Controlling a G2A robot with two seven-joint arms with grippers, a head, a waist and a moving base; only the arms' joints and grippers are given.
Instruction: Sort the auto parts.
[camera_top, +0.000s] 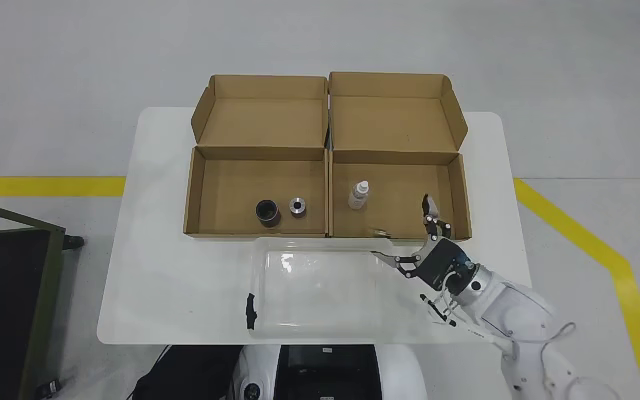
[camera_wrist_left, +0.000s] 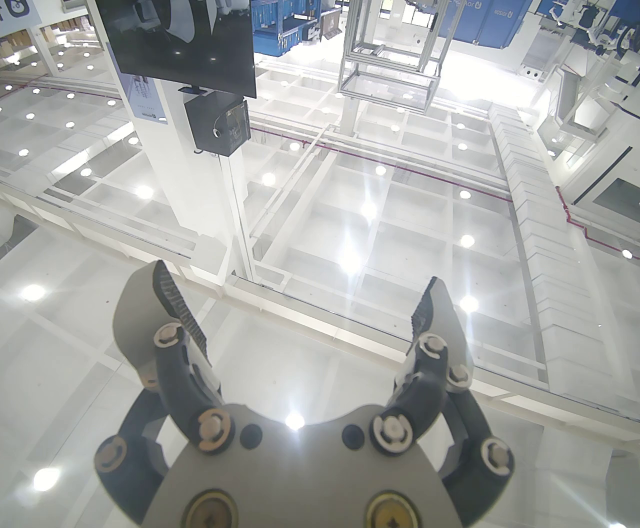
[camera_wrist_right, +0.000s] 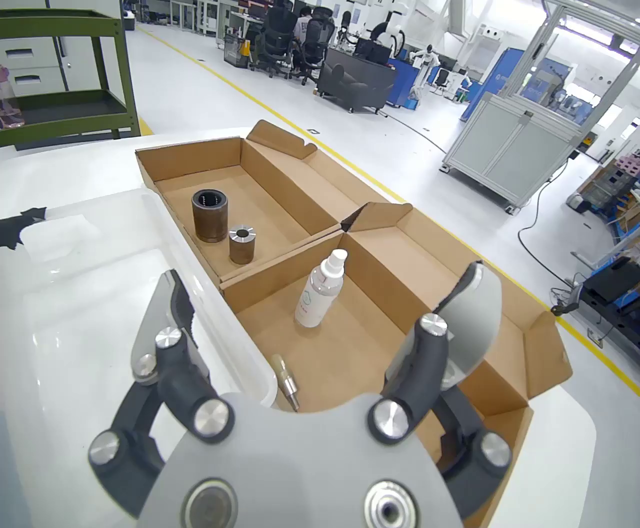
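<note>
Two open cardboard boxes stand side by side at the back of the table. The left box (camera_top: 225, 190) holds a black bushing (camera_top: 267, 211) (camera_wrist_right: 210, 216) and a small metal cylinder (camera_top: 299, 205) (camera_wrist_right: 242, 245), both upright. The right box (camera_top: 410, 195) (camera_wrist_right: 380, 280) holds an upright spray bottle (camera_top: 358, 194) (camera_wrist_right: 320, 295) and a metal pin (camera_top: 381, 232) (camera_wrist_right: 286, 382) lying against its front wall. My right gripper (camera_top: 407, 232) (camera_wrist_right: 325, 280) hangs open over that front wall with nothing in it. My left gripper (camera_wrist_left: 297, 280) is open, holds nothing, and points up at the ceiling.
A clear plastic tray (camera_top: 330, 290) (camera_wrist_right: 100, 280) sits in front of the boxes, with a scrap of black tape (camera_top: 249, 310) (camera_wrist_right: 15, 230) at its left end. A green cart (camera_top: 25, 290) stands off the table's left side.
</note>
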